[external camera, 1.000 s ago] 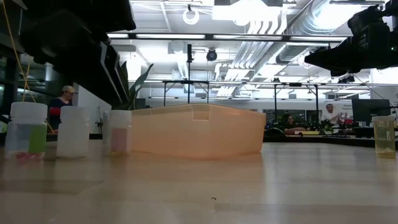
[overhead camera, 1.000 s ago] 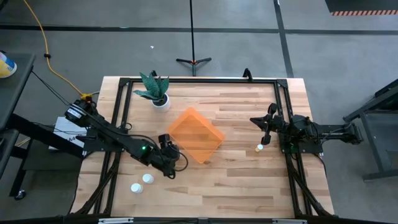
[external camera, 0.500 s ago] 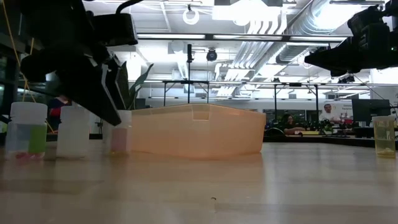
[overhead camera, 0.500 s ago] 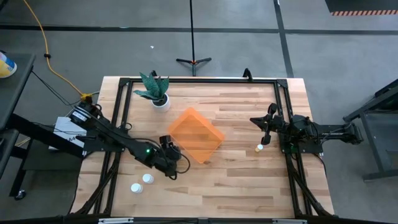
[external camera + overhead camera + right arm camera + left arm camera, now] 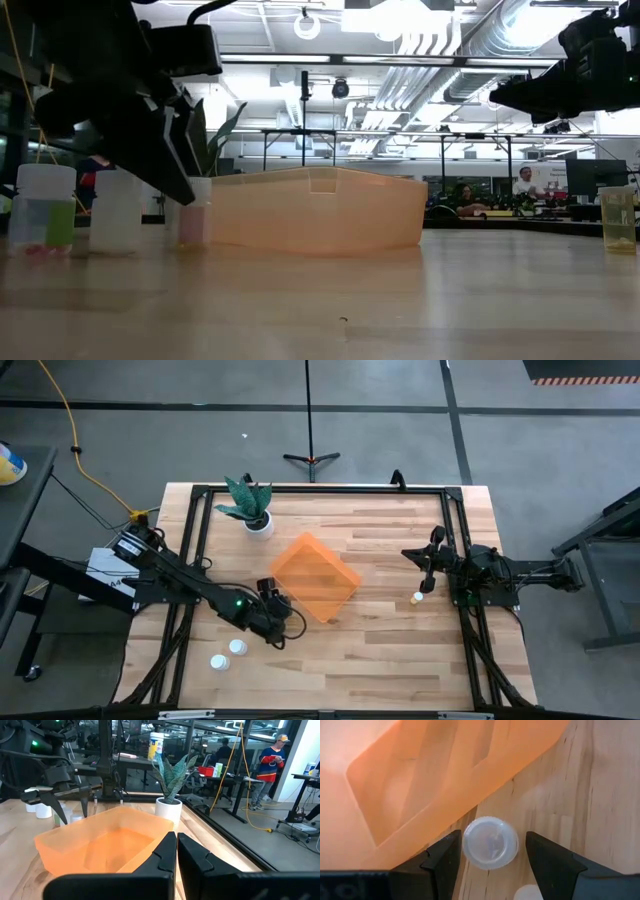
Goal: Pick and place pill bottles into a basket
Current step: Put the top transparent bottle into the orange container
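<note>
My left gripper [image 5: 490,851] hung spread over a pill bottle [image 5: 490,843] just beside the basket [image 5: 427,772]. Risk: a finger catching the wall, tipping the bottle. Right gripper [image 5: 176,851] was closed, empty.

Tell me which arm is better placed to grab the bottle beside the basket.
Left: its open end effector straddles the pill bottle next to the orange basket. The right end effector sits shut, far across the table.

A white pot with a green plant [image 5: 254,510] stands on the wooden table [image 5: 400,650], at 11 o'clock.
</note>
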